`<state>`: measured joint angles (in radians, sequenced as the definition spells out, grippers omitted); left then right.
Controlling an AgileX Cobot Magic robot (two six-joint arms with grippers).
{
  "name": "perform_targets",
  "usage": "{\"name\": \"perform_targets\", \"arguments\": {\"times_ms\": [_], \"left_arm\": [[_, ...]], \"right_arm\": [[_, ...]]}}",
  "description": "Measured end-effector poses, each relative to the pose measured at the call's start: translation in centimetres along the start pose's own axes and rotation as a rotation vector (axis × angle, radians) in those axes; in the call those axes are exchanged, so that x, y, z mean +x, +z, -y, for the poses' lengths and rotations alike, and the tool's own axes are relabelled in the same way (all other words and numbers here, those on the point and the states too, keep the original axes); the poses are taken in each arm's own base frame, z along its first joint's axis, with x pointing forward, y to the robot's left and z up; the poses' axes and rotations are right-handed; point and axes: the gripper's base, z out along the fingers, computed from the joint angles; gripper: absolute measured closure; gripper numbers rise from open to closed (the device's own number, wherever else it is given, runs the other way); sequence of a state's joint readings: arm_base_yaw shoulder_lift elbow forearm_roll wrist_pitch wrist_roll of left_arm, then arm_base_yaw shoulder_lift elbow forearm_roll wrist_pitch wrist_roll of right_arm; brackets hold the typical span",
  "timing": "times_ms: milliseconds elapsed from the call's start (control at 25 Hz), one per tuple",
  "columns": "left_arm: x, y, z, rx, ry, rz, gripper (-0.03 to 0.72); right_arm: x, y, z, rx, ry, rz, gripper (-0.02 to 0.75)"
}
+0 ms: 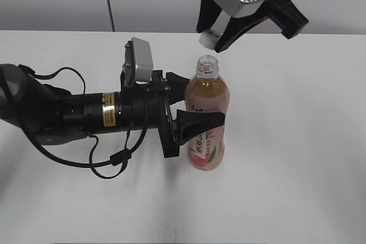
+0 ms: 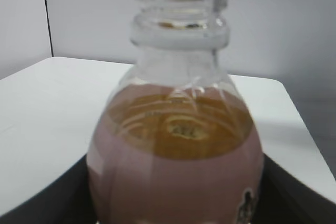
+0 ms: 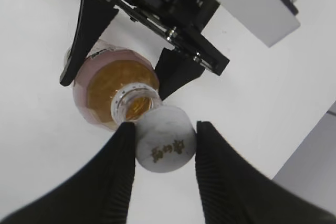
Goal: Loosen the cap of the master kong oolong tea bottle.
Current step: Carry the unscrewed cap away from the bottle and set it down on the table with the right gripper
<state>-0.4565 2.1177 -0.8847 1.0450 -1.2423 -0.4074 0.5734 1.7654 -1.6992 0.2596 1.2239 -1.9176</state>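
The master kong oolong tea bottle (image 1: 207, 115) stands upright on the white table, its neck open and bare. It fills the left wrist view (image 2: 178, 150) and shows from above in the right wrist view (image 3: 107, 90). My left gripper (image 1: 191, 104) is shut on the bottle's body, one finger on each side. My right gripper (image 1: 213, 37) is shut on the white cap (image 1: 208, 38) and holds it above and slightly beside the open neck. In the right wrist view the cap (image 3: 165, 139) sits between the two black fingers (image 3: 164, 145), printed top facing the camera.
The white table (image 1: 297, 158) stretches right and front of the bottle. The left arm and its cables (image 1: 68, 115) lie across the table's left half. A grey wall stands behind the far edge.
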Motion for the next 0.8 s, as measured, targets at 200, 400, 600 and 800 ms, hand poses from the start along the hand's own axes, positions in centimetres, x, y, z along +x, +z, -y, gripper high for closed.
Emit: {"name": "perform_targets", "arguments": {"times_ms": [200, 400, 600, 800], "left_arm": [[0.0, 0.0, 0.0, 0.000, 0.000, 0.000, 0.225], [0.0, 0.0, 0.0, 0.000, 0.000, 0.000, 0.225], [0.0, 0.0, 0.0, 0.000, 0.000, 0.000, 0.225], [0.0, 0.0, 0.0, 0.000, 0.000, 0.000, 0.225]], "right_arm": [[2.8, -0.8, -0.7, 0.013, 0.166, -0.033, 0.468], [7.2, -2.1, -2.3, 0.036, 0.376, -0.085, 0.468], [11.7, -2.4, -4.2, 0.036, 0.612, -0.125, 0.468], [16.4, 0.4, -6.5, -0.031, 0.863, -0.135, 0.468]]}}
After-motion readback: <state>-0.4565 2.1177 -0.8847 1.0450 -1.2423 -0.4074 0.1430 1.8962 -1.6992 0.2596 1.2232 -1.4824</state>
